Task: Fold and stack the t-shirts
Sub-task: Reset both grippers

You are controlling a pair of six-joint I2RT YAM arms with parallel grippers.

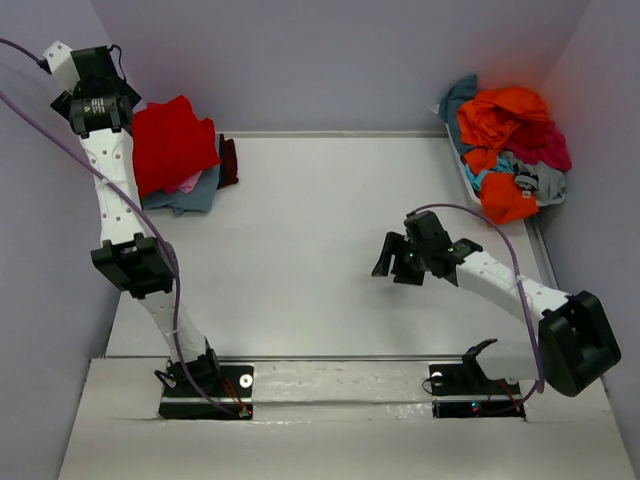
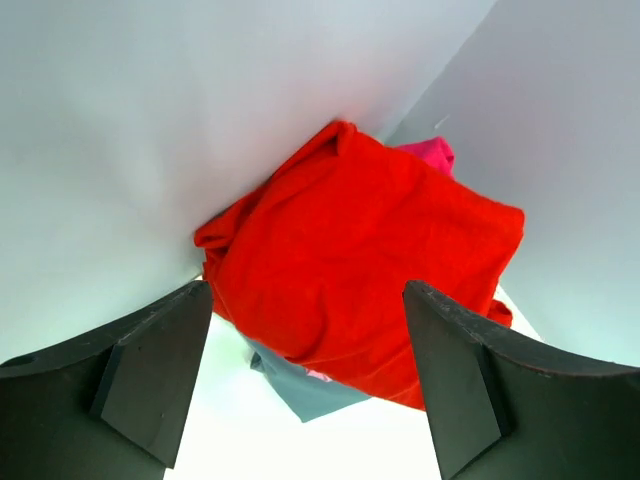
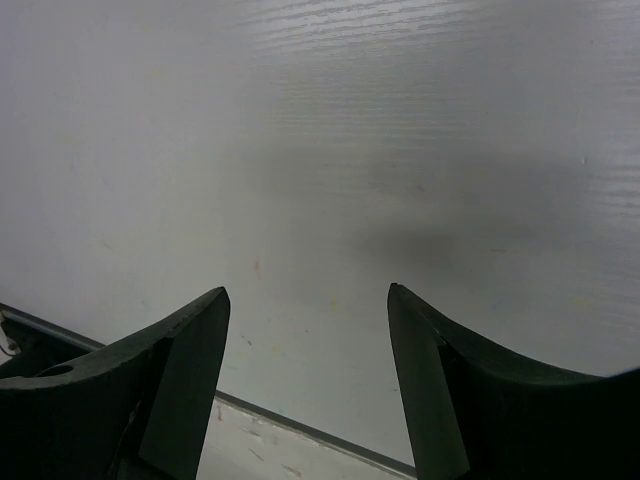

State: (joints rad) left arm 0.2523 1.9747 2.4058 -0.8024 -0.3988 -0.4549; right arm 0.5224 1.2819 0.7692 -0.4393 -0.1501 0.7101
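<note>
A stack of t-shirts lies at the far left of the table. A bright red shirt (image 1: 172,145) is on top, with grey-blue (image 1: 197,195) and maroon (image 1: 229,160) cloth sticking out beneath. In the left wrist view the red shirt (image 2: 370,250) covers the grey-blue one (image 2: 310,390), with magenta (image 2: 428,152) behind. My left gripper (image 1: 125,100) (image 2: 305,290) is open and empty, just above and beside the stack. My right gripper (image 1: 392,262) (image 3: 307,292) is open and empty over the bare table (image 3: 320,150), right of centre.
A white bin (image 1: 462,172) at the far right corner holds a heap of unfolded shirts: orange (image 1: 505,115), magenta (image 1: 550,150), teal (image 1: 460,100) and grey (image 1: 548,185). Purple walls close in the table on three sides.
</note>
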